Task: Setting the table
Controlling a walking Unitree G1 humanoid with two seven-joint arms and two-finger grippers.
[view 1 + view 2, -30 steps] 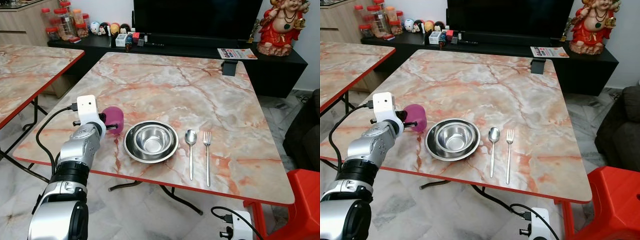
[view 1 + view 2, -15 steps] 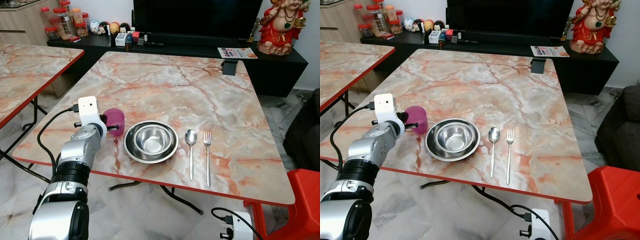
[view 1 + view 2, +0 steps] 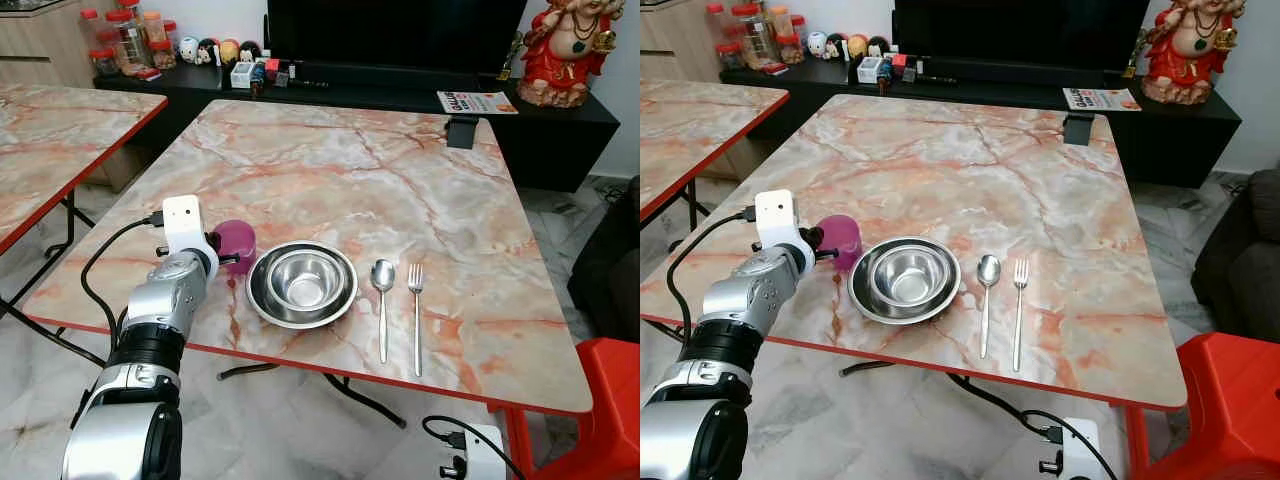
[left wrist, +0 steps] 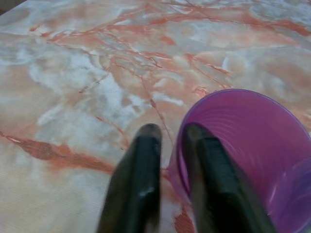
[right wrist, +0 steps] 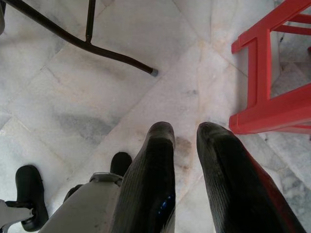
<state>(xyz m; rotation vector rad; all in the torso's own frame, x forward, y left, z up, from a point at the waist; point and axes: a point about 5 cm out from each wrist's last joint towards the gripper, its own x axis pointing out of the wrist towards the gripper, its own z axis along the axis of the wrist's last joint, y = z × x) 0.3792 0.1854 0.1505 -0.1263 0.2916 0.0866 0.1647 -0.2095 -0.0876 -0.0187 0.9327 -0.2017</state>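
Purple cup (image 3: 238, 242) beside steel bowl (image 3: 302, 284)
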